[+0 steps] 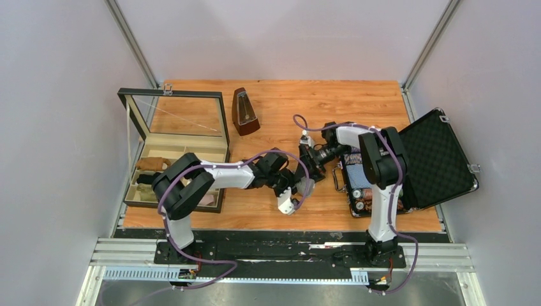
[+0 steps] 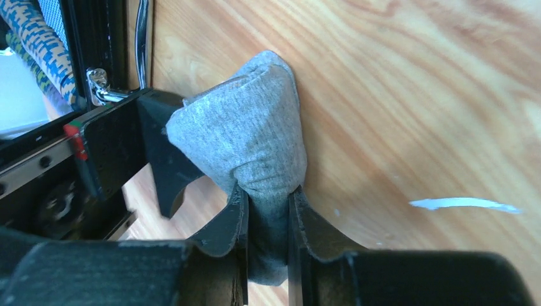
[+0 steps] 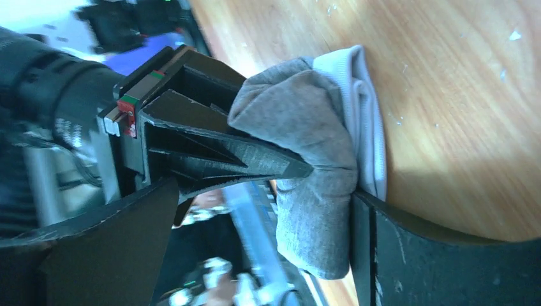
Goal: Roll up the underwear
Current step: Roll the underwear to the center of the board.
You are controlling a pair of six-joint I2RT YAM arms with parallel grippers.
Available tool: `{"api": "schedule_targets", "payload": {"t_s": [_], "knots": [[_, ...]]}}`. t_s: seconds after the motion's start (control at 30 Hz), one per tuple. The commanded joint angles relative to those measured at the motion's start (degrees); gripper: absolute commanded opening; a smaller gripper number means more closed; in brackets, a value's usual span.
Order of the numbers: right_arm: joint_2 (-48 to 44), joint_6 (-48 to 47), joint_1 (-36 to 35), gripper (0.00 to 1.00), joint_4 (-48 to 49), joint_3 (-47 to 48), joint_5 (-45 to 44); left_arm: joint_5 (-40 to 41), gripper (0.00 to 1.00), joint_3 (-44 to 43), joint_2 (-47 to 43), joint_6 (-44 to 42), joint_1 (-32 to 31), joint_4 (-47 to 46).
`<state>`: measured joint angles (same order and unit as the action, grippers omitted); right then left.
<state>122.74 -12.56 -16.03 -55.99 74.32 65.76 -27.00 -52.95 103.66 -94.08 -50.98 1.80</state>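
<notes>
The underwear (image 2: pixel 255 134) is a bunched grey bundle held just above the wooden table; its white trim shows in the right wrist view (image 3: pixel 367 121). My left gripper (image 2: pixel 268 207) is shut on the bundle's lower end, with fabric pinched between both fingers. My right gripper (image 3: pixel 265 191) is open around the same bundle. The cloth lies against its table-side finger (image 3: pixel 408 255), and its other finger stands well apart. In the top view both grippers meet at mid-table, left (image 1: pixel 297 191) and right (image 1: pixel 311 167), with the underwear (image 1: pixel 306 187) between them.
A glass-lidded box (image 1: pixel 175 153) with beige cloth rolls stands at the left. A brown metronome (image 1: pixel 244 111) stands at the back. An open black case (image 1: pixel 434 159) holding rolled items lies at the right, close to the right arm.
</notes>
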Motion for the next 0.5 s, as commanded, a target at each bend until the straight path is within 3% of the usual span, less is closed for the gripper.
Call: {"api": "schedule_targets", "payload": {"t_s": [0.0,0.1,0.2,0.27,0.37,0.47], "knots": [[-9.5,-8.1,0.2,1.00,9.2,2.4,-16.8,4.6,0.13,-3.6,7.7,-5.9,-0.7,26.1],[-20.1,-8.8,4.3,1.00,14.0,2.7,-17.4,3.5,0.12,-11.9,11.9,-5.4,-0.4,37.3],[-35.9,-6.6,8.6,1.00,30.1,-5.4,-23.6,-1.2,0.11,-29.6,18.5,-1.3,-0.4,57.7],[-46.2,-8.1,8.9,1.00,40.7,-13.5,-28.9,-5.4,0.11,-37.5,22.5,1.8,-0.4,66.1],[-56.9,-6.3,9.0,1.00,48.9,-23.8,-37.8,-8.9,0.11,-39.1,23.1,4.0,-0.4,68.4],[-62.1,-6.0,10.4,0.99,41.6,-27.1,-39.2,-10.9,0.12,-37.5,23.3,11.5,0.0,66.2]]}}
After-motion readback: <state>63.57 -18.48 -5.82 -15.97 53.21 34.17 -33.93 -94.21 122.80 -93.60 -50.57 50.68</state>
